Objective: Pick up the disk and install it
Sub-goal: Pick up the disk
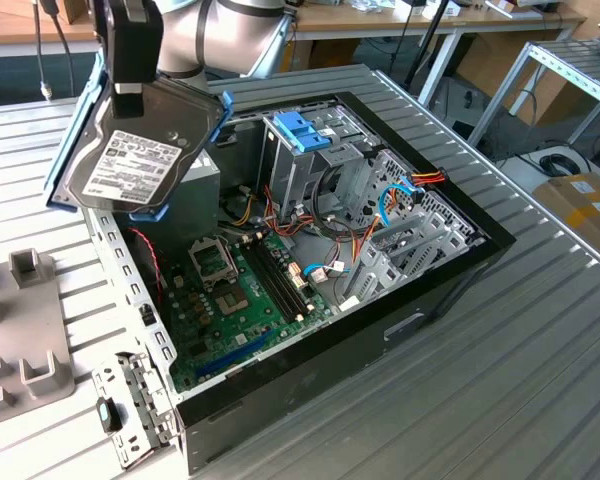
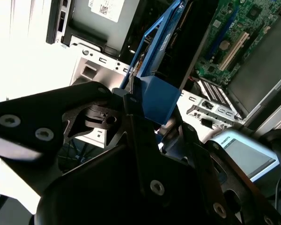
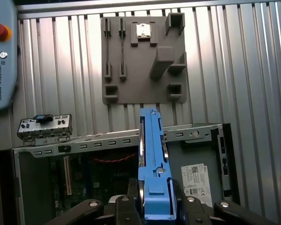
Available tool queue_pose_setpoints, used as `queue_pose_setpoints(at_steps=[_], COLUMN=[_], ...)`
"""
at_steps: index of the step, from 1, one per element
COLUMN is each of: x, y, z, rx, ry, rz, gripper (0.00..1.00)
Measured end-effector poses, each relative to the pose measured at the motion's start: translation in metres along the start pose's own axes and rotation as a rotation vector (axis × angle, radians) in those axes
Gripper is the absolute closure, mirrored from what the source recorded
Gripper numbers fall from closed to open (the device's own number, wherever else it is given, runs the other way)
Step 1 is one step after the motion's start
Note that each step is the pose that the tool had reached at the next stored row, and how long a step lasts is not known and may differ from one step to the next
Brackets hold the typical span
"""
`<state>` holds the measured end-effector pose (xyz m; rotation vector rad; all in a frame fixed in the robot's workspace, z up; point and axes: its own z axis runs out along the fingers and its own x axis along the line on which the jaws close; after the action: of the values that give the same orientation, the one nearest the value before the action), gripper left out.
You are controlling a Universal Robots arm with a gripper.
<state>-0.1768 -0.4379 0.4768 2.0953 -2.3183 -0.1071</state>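
Pickup done: tool (image 3: 154, 202) pinches disk (image 1: 130, 165) by its blue frame, aloft at upper left of exterior view beside open case (image 1: 380, 340); not yet installed.

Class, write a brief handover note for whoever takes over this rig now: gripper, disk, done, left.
Gripper: shut on the blue plastic frame of the flat dark-grey disk with the white label.
Disk: lifted, tilted, in the air above the edge of the open black computer case, at the exterior view's left.
Done: pick-up.
Left: installing; the disk is not yet in the metal drive cage.
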Motion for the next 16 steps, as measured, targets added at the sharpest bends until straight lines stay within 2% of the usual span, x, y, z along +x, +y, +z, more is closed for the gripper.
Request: queue_pose_setpoints(at_steps=[8, 13, 16], x=[-0.002, -0.0022, -0.0008], y=[-0.0133, -0.0329, -0.0385], z=[0.0, 0.0, -0.0001], rx=[-0.0061, -0.0171, -0.0218], ry=[0.0022, 0.0032, 0.0039], rz=[0.0, 0.001, 0.001], gripper=[0.63, 0.63, 0.63])
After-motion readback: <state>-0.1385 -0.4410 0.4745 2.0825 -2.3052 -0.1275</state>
